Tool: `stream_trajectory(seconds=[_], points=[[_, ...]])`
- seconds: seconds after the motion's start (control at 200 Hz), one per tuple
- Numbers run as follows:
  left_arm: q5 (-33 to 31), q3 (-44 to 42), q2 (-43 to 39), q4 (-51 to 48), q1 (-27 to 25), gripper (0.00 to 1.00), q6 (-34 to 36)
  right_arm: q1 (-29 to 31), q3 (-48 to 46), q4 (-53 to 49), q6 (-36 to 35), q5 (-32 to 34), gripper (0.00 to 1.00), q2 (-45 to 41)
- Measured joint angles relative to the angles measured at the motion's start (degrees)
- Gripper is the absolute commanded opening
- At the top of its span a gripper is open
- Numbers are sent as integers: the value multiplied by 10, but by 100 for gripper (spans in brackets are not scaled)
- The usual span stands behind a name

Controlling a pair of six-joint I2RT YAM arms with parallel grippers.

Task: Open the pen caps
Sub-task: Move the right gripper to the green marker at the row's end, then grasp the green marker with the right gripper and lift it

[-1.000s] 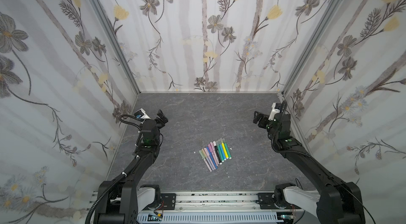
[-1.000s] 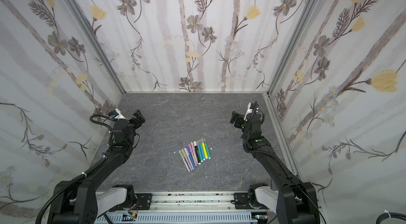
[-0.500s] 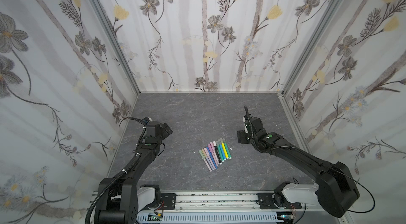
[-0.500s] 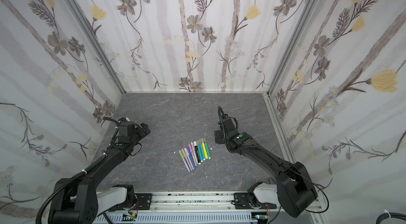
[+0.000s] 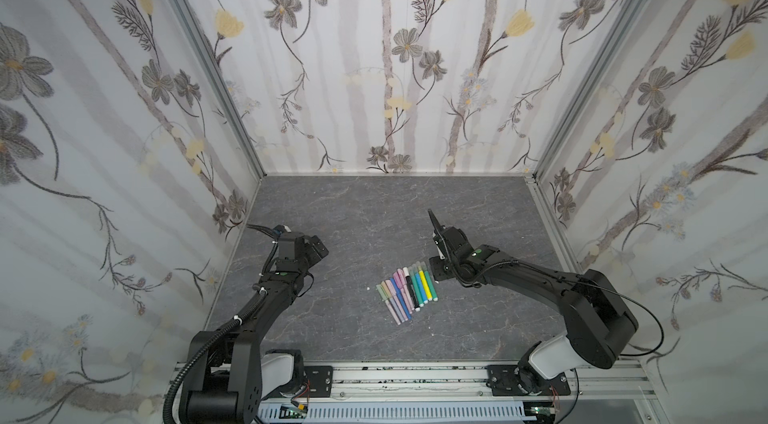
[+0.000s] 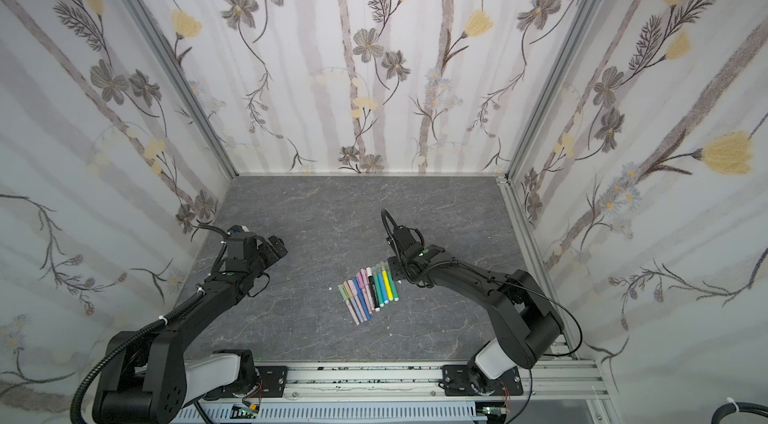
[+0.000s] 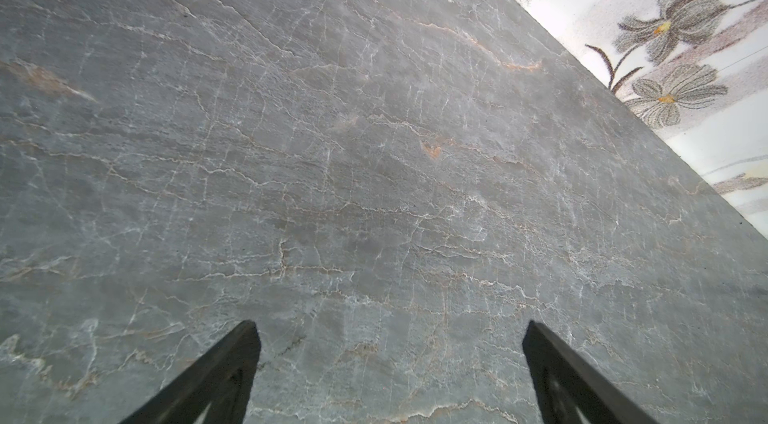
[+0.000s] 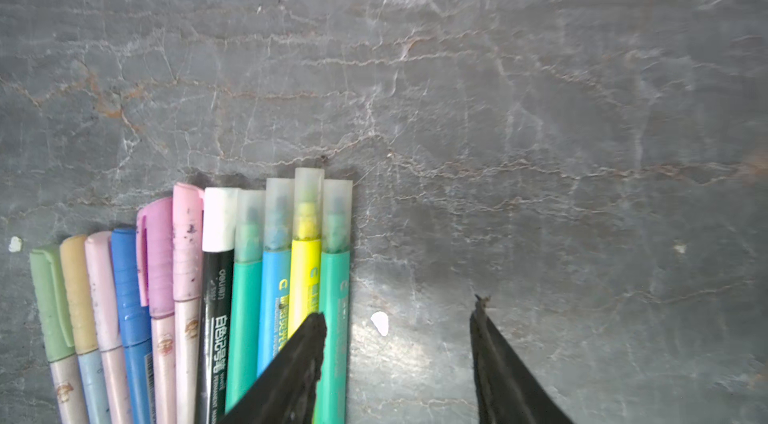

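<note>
I'm driving two matte black jointed arms (image 5: pixel 270 309) with pale grey shoulder housings (image 5: pixel 276 368). A ribbed black cable conduit (image 5: pixel 174 380), cinched by white zip ties (image 5: pixel 237 319), follows the left one. Each wrist carries a small green light (image 5: pixel 478 252). The left gripper (image 7: pixel 390 330) has black wedge-shaped fingers (image 7: pixel 216 372).

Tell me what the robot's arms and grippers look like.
The left arm and right arm are matte black, each with a white housing at the base and a green light near the wrist. A ribbed black hose follows the left; a thin black cable loops off the right. The left gripper and right gripper have tapered black fingers.
</note>
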Motion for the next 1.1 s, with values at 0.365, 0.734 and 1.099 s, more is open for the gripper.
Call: stream_trajectory(seconds=[0.365,0.734,1.099], points=[[10,0,6,0,0,100,0,21,5,-1,11,-15,49,41],[16,2,17,0,0,100,0,23,4,1,19,-19,41,80],[52,25,11,2,-14,100,3,24,-17,57,18,-11,20,88]])
